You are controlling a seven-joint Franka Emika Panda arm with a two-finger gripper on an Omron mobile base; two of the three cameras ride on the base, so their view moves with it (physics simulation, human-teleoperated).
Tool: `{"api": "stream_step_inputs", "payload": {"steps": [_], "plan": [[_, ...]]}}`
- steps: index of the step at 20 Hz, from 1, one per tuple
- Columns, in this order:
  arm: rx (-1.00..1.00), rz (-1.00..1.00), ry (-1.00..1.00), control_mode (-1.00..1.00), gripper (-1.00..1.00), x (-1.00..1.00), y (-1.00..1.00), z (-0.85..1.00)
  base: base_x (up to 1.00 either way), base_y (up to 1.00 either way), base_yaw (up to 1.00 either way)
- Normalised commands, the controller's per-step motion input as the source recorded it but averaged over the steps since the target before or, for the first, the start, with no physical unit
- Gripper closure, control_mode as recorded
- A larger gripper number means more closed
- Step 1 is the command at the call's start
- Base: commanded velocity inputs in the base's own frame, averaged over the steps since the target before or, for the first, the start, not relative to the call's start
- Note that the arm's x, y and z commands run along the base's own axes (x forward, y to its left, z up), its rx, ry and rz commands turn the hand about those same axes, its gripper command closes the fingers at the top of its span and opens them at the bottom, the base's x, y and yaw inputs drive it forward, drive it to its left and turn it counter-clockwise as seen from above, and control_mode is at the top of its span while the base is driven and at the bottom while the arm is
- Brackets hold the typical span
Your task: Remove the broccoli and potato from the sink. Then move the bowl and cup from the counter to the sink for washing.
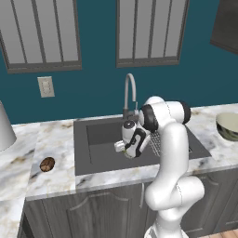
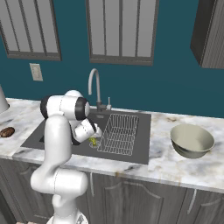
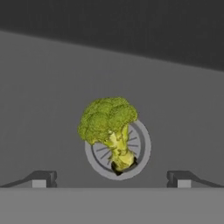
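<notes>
The broccoli [image 3: 108,121] lies on the sink [image 1: 102,160] floor, its stem over the round drain [image 3: 142,148]; it shows as a small yellow-green bit [image 2: 93,141] under the hand. My gripper [image 3: 111,179] hangs open just above it, one fingertip on each side and nothing between them. In the base views the gripper [image 1: 120,147] is low inside the basin. The potato [image 1: 47,163] rests on the counter [image 1: 56,179] left of the sink. On the counter to the right stands the bowl [image 2: 191,140]. The cup is out of view.
A wire rack [image 2: 119,133] fills the right half of the sink, close beside the hand. The chrome faucet [image 1: 130,93] rises behind the basin. A white object [image 1: 4,128] stands at the far left of the counter.
</notes>
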Motion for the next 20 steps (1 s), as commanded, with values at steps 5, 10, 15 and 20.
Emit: {"api": "stream_step_inputs", "payload": {"steps": [5,10,15,20], "plan": [[0.00,0.00,0.03,-1.00,-1.00,0.12,0.00,-0.10,0.00,0.00,0.00],[0.00,0.00,0.04,-1.00,-1.00,0.13,0.00,-0.11,0.00,0.00,0.00],[0.00,0.00,0.01,-1.00,-1.00,0.14,0.00,-0.10,0.00,0.00,0.00],[0.00,0.00,0.00,-1.00,-1.00,0.13,0.00,-0.07,0.00,0.00,0.00]]}}
